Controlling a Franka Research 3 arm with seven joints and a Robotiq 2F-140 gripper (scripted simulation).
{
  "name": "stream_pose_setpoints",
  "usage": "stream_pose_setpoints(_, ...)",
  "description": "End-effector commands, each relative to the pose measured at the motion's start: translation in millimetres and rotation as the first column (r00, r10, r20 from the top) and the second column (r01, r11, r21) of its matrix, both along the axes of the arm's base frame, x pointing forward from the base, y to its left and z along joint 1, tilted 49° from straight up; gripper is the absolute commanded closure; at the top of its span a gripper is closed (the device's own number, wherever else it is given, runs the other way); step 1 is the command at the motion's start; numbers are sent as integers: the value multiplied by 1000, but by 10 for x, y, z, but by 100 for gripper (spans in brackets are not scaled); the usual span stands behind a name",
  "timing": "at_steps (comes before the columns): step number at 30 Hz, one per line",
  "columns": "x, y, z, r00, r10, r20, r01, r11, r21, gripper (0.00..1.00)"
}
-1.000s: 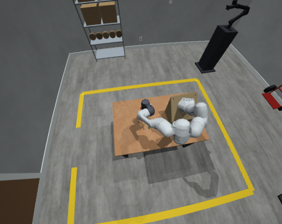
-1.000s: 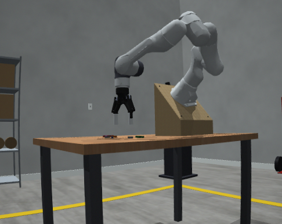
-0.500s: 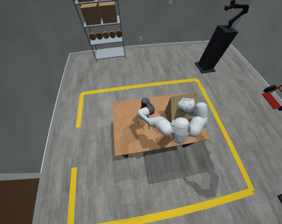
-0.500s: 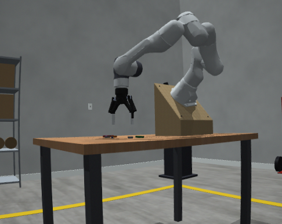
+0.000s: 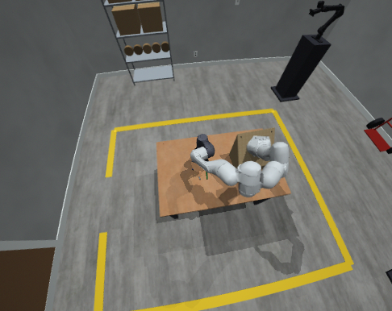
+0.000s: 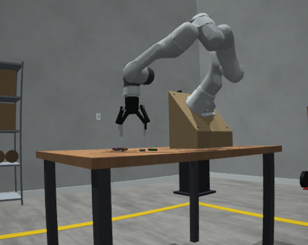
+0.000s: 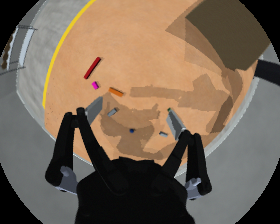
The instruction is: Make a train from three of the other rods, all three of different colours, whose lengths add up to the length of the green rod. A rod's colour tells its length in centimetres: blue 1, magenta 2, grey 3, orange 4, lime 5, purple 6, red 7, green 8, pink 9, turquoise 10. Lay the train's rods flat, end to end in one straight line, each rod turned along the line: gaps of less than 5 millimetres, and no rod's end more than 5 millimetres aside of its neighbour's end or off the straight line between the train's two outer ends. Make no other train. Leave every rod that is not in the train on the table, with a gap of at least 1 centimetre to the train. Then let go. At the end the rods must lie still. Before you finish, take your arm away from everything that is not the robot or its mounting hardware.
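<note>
One arm, one gripper [image 6: 132, 131]: its two fingers stand spread wide apart with nothing between them, hanging above the table [image 6: 86, 160] with open air under the tips.

Rods counted in the wrist view: one red rod [image 7: 92, 67] at about 10 o'clock, one magenta rod [image 7: 95, 86] just below it, one orange rod [image 7: 115, 92] just right of the magenta, and one small blue rod [image 7: 131, 131] near the centre, between the finger tips. The red, magenta and orange ones lie close together but apart, not in one line. A small pale piece by the right finger may be a grey rod; too blurred to tell.

The green rod [image 5: 206, 176] shows in the top view, just below the wrist; from the side it lies at the right end of the row [image 6: 152, 149], apart from the others.

One wooden mount block [image 6: 194, 127] fills the table's right part. The rods sit in the left half, well in from every edge, with bare board all round them.
</note>
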State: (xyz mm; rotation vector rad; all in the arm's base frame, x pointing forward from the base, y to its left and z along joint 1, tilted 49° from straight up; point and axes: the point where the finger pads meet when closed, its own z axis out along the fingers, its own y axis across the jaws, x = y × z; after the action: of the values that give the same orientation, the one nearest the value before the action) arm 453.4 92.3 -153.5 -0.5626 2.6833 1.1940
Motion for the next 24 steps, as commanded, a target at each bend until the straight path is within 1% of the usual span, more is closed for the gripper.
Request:
stream_pose_setpoints(1, -13, -12, -25, 990, 89, 108, -89, 996, -2, 0)
stream_pose_setpoints(2, -22, -28, -44, 984, 114, 137, -115, 993, -4, 0)
stream_pose_setpoints(13, -57, -92, -119, 944, 215, 250, -217, 976, -22, 0)
stream_pose_setpoints(16, -67, -109, -139, 929, 242, 280, -244, 969, -28, 0)
stream_pose_setpoints(18, -67, -109, -139, 929, 242, 280, -244, 969, -28, 0)
stream_pose_setpoints(19, -76, -124, -158, 914, 265, 307, -268, 963, -35, 0)
stream_pose_setpoints(24, -92, -151, -192, 882, 308, 356, -311, 949, -50, 0)
